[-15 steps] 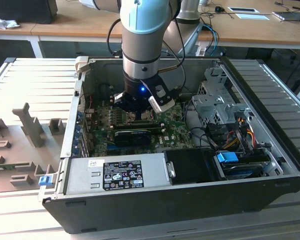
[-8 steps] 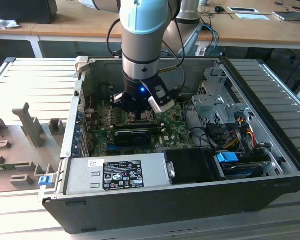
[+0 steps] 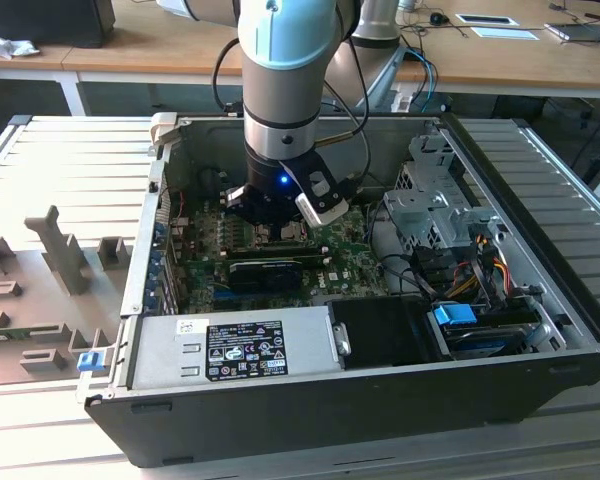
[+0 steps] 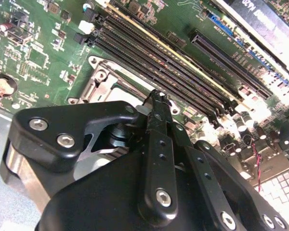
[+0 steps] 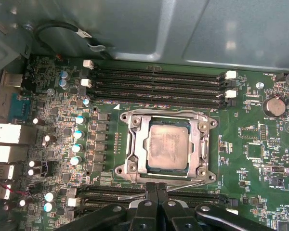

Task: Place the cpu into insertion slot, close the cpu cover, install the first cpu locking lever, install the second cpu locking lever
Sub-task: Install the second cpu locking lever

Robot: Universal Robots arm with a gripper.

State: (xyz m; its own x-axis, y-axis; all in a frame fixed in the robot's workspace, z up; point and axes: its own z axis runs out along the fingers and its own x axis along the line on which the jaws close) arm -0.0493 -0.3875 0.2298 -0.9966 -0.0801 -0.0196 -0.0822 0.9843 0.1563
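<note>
In the first wrist view the cpu (image 5: 168,144) lies flat in the insertion slot (image 5: 208,150), dull silver top facing up. The cpu cover (image 5: 135,144) lies down around it as a silvery frame. A thin metal locking lever (image 5: 185,180) runs along the slot's edge nearest my fingers. My gripper (image 5: 157,186) is shut, its black fingertips pressed together right at that edge. The second wrist view shows the gripper (image 4: 156,97) tips over the slot's silvery corner (image 4: 100,79). In the exterior view the gripper (image 3: 280,218) hangs low inside the computer case over the green motherboard (image 3: 350,262).
Long black memory slots (image 5: 159,86) flank the socket on two sides. A black card (image 3: 270,270) lies across the board, the power supply (image 3: 235,345) sits in front, and the drive cage (image 3: 435,205) with cables (image 3: 480,275) is at the exterior view's right. Case walls (image 3: 145,240) close in.
</note>
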